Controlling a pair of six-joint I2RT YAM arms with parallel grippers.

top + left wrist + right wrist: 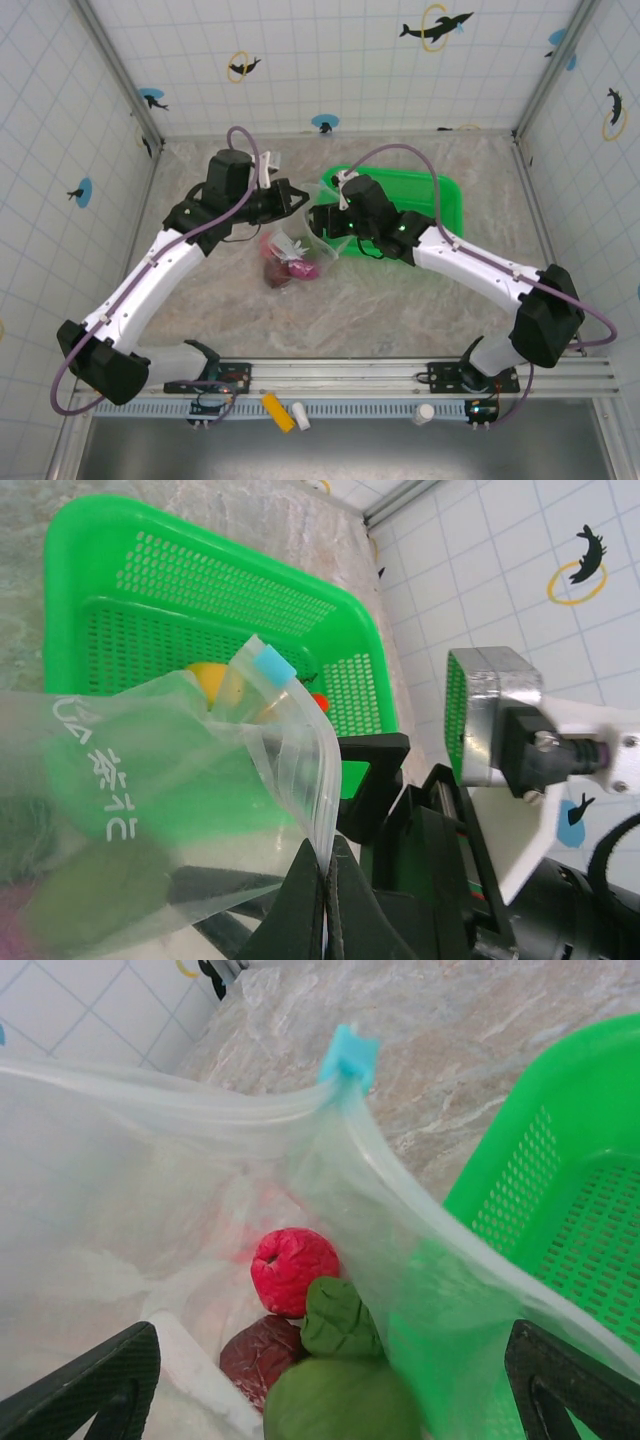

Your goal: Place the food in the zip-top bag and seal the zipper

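Clear zip-top bag (292,240) lies mid-table beside the green basket (450,200), food (295,1265) inside. Your left gripper (325,880) pinches its rim by the zipper (250,1110). Your right gripper (335,1400) gapes wide, so hold the mouth taut while loading.

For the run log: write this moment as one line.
left gripper shut on zip-top bag | right gripper open at mouth | food partly bagged | zipper unsealed
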